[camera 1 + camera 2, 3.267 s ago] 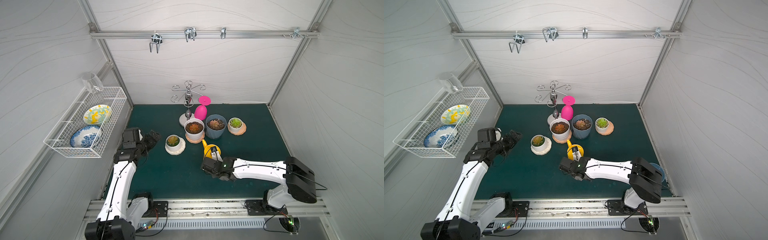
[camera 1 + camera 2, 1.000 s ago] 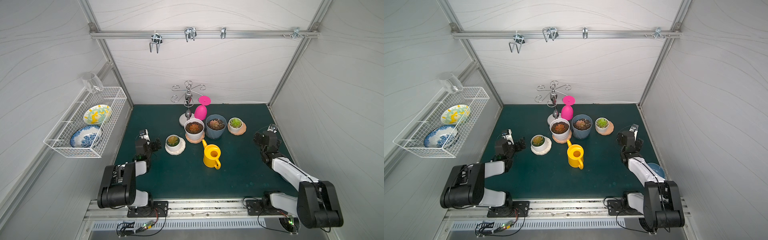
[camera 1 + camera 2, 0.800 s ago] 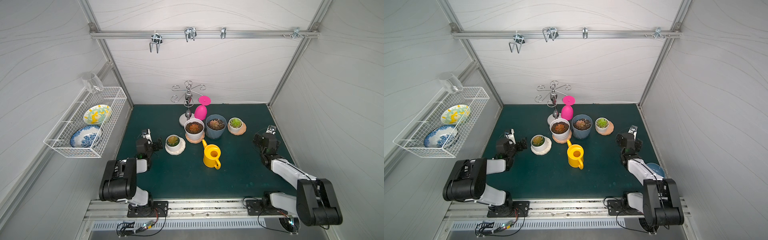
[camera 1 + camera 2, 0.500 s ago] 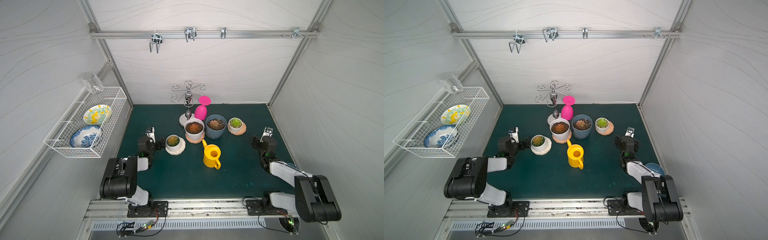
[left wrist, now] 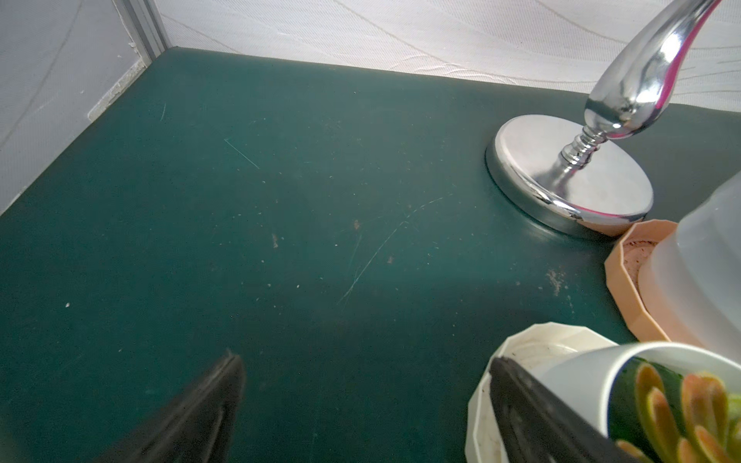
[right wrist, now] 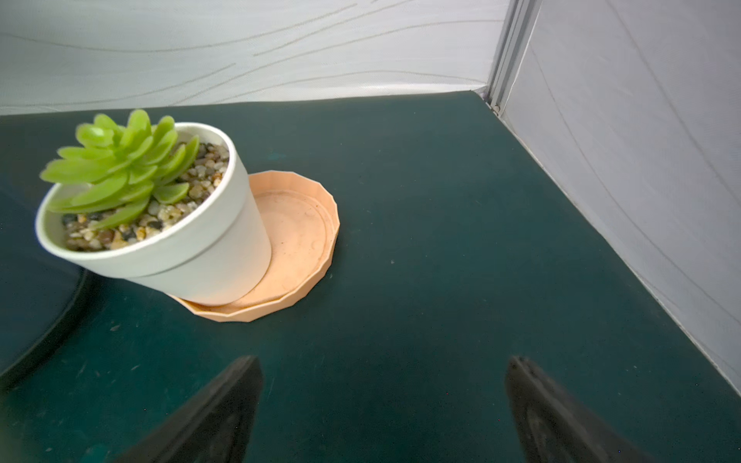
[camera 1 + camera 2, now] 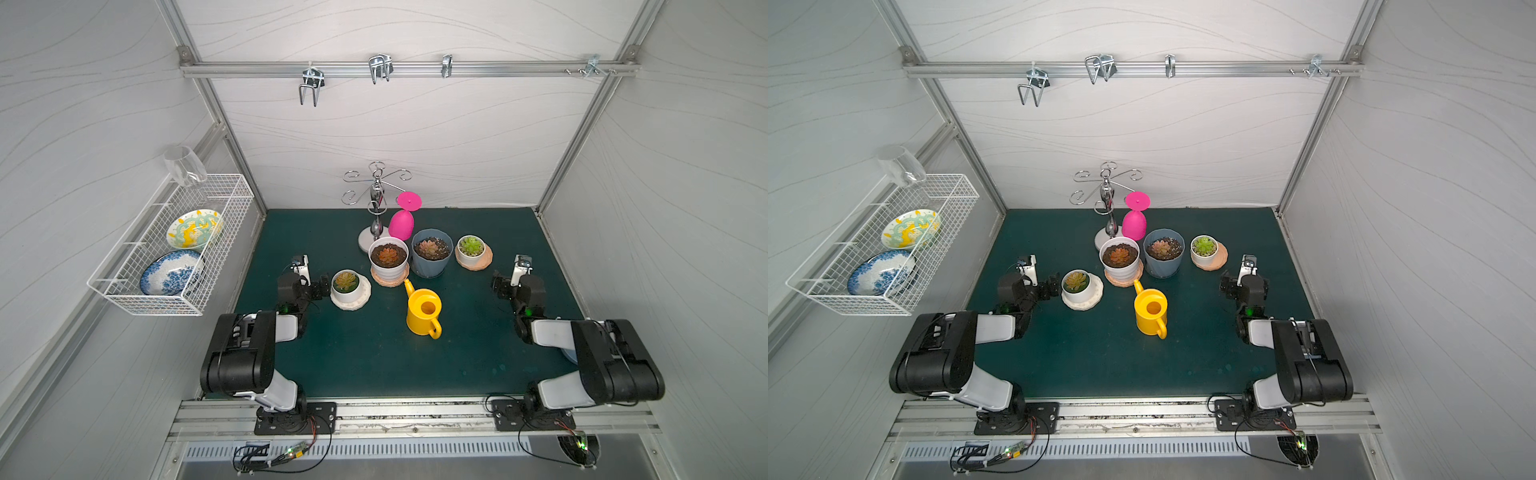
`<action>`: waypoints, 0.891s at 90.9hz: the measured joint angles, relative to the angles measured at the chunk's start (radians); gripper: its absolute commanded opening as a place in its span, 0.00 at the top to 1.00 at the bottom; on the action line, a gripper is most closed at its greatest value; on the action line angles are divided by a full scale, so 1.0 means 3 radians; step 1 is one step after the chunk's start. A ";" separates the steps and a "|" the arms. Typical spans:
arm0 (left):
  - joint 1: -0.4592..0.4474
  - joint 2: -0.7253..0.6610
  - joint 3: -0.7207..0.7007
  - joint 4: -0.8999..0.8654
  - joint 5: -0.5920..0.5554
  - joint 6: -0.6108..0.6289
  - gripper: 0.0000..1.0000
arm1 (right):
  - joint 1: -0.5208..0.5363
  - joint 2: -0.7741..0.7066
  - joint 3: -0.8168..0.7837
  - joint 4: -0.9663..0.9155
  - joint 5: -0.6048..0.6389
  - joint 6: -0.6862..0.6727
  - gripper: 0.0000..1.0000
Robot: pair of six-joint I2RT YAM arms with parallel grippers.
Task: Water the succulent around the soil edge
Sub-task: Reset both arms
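Both top views: right claw (image 7: 498,287), spread, has left the watering can (image 7: 424,318); left claw (image 7: 322,286), also spread, retracted.

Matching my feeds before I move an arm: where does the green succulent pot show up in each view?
Top view: green pot at the right end of the pot row, beside the blue pot.
Top view: green pot, same spot at the row's right end.
Left wrist: not in it.
Right wrist: green pot ahead of the open fingers, off-centre on its saucer.
Shared landmark: the peach saucer under it.
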 measured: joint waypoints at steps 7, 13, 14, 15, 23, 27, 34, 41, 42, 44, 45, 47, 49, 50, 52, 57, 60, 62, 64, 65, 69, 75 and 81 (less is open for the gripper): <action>-0.0019 0.0000 0.0000 0.0000 -0.0034 0.0000 0.00 | -0.0025 0.0127 -0.0008 0.0104 -0.0034 0.0001 0.01; -0.0031 0.0000 0.0000 0.0000 -0.0052 0.0000 0.00 | -0.0064 0.0202 -0.0003 0.0132 -0.0058 0.0010 0.01; -0.0032 0.0000 0.0000 -0.0001 -0.0055 0.0000 0.00 | -0.0071 0.0207 -0.0001 0.0127 -0.0061 0.0014 0.01; -0.0032 0.0000 0.0000 0.0000 -0.0056 0.0000 0.00 | -0.0079 0.0211 0.0000 0.0120 -0.0065 0.0019 0.01; -0.0033 0.0000 0.0000 0.0000 -0.0066 0.0000 0.00 | -0.0151 0.0216 0.0085 0.0005 -0.0034 0.0090 0.01; -0.0033 0.0000 0.0000 0.0000 -0.0069 0.0000 0.00 | -0.0173 0.0216 0.0144 -0.0024 0.0000 0.0125 0.01; -0.0033 0.0000 0.0000 0.0000 -0.0075 0.0000 0.00 | -0.0192 0.0216 0.0201 -0.0037 0.0046 0.0168 0.01; -0.0033 0.0000 0.0000 0.0000 -0.0078 0.0000 0.00 | -0.0196 0.0216 0.0211 -0.0043 0.0069 0.0196 0.01; -0.0033 0.0000 0.0000 0.0000 -0.0078 0.0000 0.00 | -0.0196 0.0216 0.0211 -0.0046 0.0071 0.0196 0.01; -0.0033 0.0000 0.0000 -0.0001 -0.0078 0.0000 0.00 | -0.0196 0.0216 0.0211 -0.0051 0.0075 0.0198 0.01; -0.0033 0.0000 0.0000 -0.0001 -0.0078 0.0000 0.00 | -0.0196 0.0216 0.0211 -0.0056 0.0075 0.0200 0.01; -0.0033 0.0000 0.0000 -0.0001 -0.0078 0.0000 0.00 | -0.0196 0.0216 0.0211 -0.0062 0.0079 0.0201 0.01; -0.0033 0.0000 0.0000 0.0000 -0.0078 0.0000 0.00 | -0.0196 0.0216 0.0211 -0.0066 0.0081 0.0206 0.01; -0.0034 0.0001 0.0001 0.0000 -0.0079 0.0000 0.00 | -0.0196 0.0216 0.0211 -0.0069 0.0084 0.0207 0.01; -0.0034 0.0001 0.0000 -0.0001 -0.0079 0.0000 0.00 | -0.0196 0.0216 0.0211 -0.0071 0.0086 0.0210 0.01; -0.0034 0.0001 0.0000 -0.0001 -0.0080 0.0000 0.00 | -0.0196 0.0216 0.0211 -0.0075 0.0092 0.0212 0.01; -0.0034 0.0003 0.0000 -0.0001 -0.0084 0.0000 0.00 | -0.0196 0.0216 0.0211 -0.0081 0.0095 0.0214 0.01; -0.0034 0.0003 0.0000 0.0000 -0.0086 0.0000 0.00 | -0.0196 0.0216 0.0211 -0.0085 0.0098 0.0215 0.01; -0.0034 0.0003 0.0000 -0.0001 -0.0089 0.0001 0.00 | -0.0196 0.0216 0.0211 -0.0086 0.0099 0.0216 0.01; -0.0034 0.0003 0.0000 0.0000 -0.0089 0.0001 0.00 | -0.0196 0.0216 0.0211 -0.0088 0.0099 0.0216 0.01; -0.0034 0.0004 0.0000 0.0000 -0.0093 0.0001 0.00 | -0.0196 0.0216 0.0211 -0.0088 0.0100 0.0217 0.01; -0.0034 0.0006 0.0000 -0.0001 -0.0103 0.0001 0.00 | -0.0196 0.0216 0.0211 -0.0089 0.0102 0.0219 0.01; -0.0034 0.0006 0.0000 0.0000 -0.0112 0.0001 0.00 | -0.0196 0.0216 0.0211 -0.0089 0.0102 0.0219 0.01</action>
